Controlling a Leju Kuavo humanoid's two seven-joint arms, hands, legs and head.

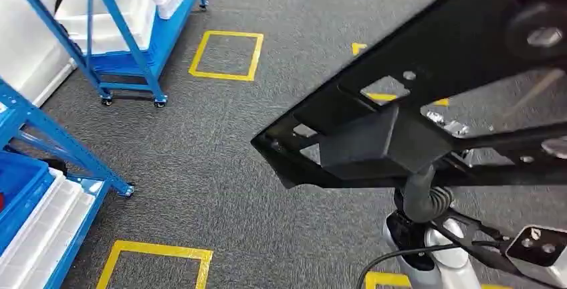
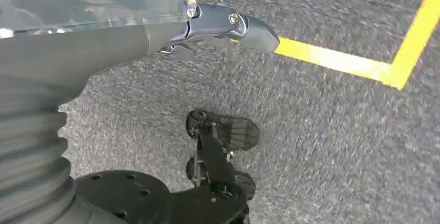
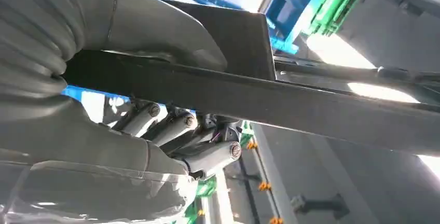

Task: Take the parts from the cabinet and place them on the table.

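Note:
A large flat black metal part [image 1: 414, 95] with cut-outs and bolts spans the right half of the head view, tilted, held up above the floor. My right hand [image 1: 420, 194] grips it from below. In the right wrist view the thumb lies over a black bar of the part [image 3: 311, 105] and the fingers [image 3: 207, 154] curl under it. My left hand [image 2: 171, 32] hangs over the grey carpet with a dark finger stretched out and nothing in it.
A blue wheeled shelf cart [image 1: 127, 35] with white bins stands at the far left. A second blue rack [image 1: 40, 168] with a blue bin and white trays is at the near left. Yellow tape squares [image 1: 227, 55] mark the grey carpet.

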